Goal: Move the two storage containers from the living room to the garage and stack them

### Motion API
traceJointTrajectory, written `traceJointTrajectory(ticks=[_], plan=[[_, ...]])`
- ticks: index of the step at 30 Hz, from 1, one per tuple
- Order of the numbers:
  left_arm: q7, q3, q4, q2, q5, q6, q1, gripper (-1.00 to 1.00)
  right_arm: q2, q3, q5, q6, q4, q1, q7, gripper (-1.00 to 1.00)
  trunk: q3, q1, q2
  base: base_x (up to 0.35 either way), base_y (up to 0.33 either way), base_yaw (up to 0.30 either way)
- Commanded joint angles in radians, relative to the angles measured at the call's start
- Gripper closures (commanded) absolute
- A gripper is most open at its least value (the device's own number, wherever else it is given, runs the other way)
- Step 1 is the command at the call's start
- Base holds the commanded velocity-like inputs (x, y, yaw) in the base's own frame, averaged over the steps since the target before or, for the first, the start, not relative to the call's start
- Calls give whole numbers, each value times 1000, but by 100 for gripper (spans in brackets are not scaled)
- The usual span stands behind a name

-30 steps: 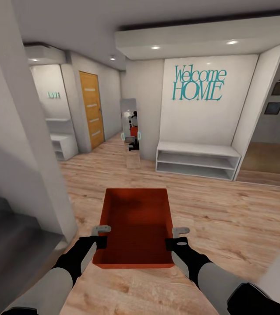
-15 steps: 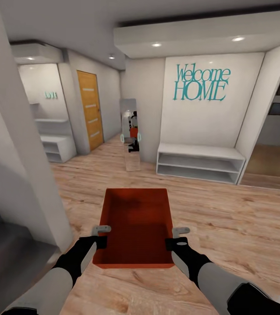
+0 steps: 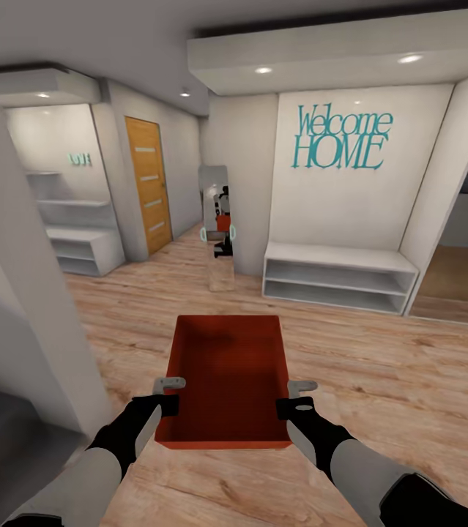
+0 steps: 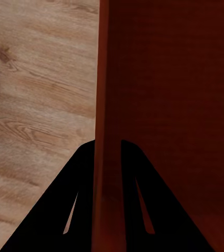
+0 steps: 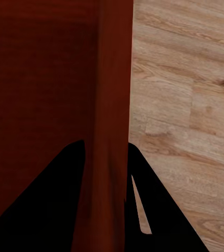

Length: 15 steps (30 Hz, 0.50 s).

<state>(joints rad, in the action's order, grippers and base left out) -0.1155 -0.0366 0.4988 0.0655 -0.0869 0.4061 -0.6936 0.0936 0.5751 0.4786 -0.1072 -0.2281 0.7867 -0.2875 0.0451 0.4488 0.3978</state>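
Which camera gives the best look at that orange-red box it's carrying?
The head view: the whole storage container shows, open-topped, held between both grippers. Each wrist view gives just one thin side wall pinched between dark fingers.

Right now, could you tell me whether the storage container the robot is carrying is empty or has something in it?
Empty: the head view looks into the open-topped storage container and shows only its bare orange-red floor.

So I count one storage container (image 3: 226, 380), two tools (image 3: 168, 395) (image 3: 297, 396), one wooden door (image 3: 148, 183), one mirror (image 3: 217, 219), two white shelf units (image 3: 336, 274) (image 3: 80, 249).
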Motion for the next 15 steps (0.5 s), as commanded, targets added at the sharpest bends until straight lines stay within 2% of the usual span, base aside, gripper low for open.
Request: traceJointTrajectory(ticks=[1, 15], plan=[[-12, 17, 7, 0, 27, 8, -1, 100, 0, -8, 6, -6, 1, 0, -32, 100, 2, 1, 2, 323, 0, 0], [-12, 18, 7, 0, 27, 8, -1, 100, 0, -8, 6, -6, 1, 0, -32, 100, 2, 1, 2, 323, 0, 0]])
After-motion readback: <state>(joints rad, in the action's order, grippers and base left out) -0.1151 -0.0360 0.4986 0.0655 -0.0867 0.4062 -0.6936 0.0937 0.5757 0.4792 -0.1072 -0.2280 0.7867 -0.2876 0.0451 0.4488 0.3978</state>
